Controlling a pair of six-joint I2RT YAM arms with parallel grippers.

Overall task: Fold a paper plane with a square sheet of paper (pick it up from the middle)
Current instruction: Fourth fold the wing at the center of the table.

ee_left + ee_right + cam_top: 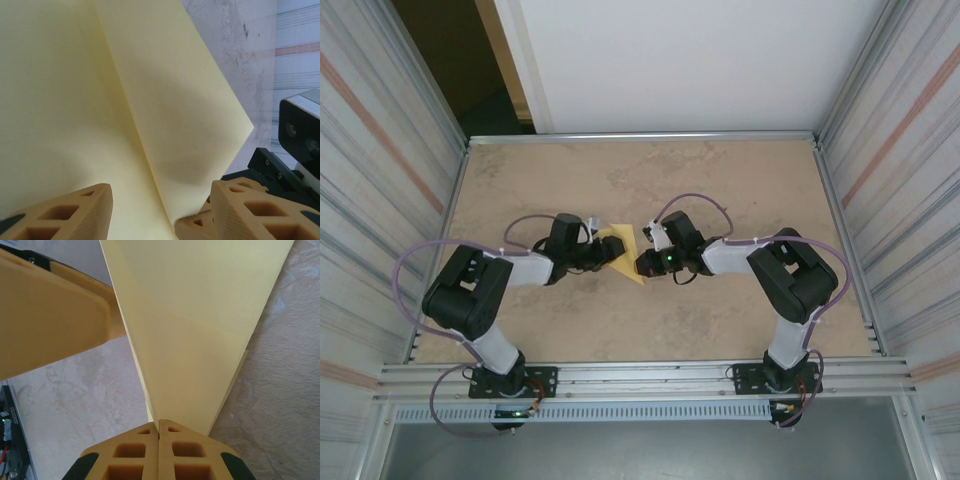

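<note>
Paper plane (625, 255) is sitting at mid-frame of the top view, just above the table (720, 180) and between the two grippers. It is slanting from upper left to lower right. The right gripper (159, 432) is pinching its narrow end with the jaws fully together. In the right wrist view the folded sheet is fanning upward from that pinch, so its long axis is running straight away from the fingers. The left gripper (160, 212) is standing with its jaws well apart. The centre crease is running down into the gap between its fingers (75, 212), and neither pad is clearly pressing on the paper. In the top view the left gripper (603, 250) is meeting the paper plane from the left, and the right gripper (642, 265) from the right, the two almost touching. Judging from this, only the right arm is carrying the plane, so any regrasp by the left depends on closing across the crease, not along it.
</note>
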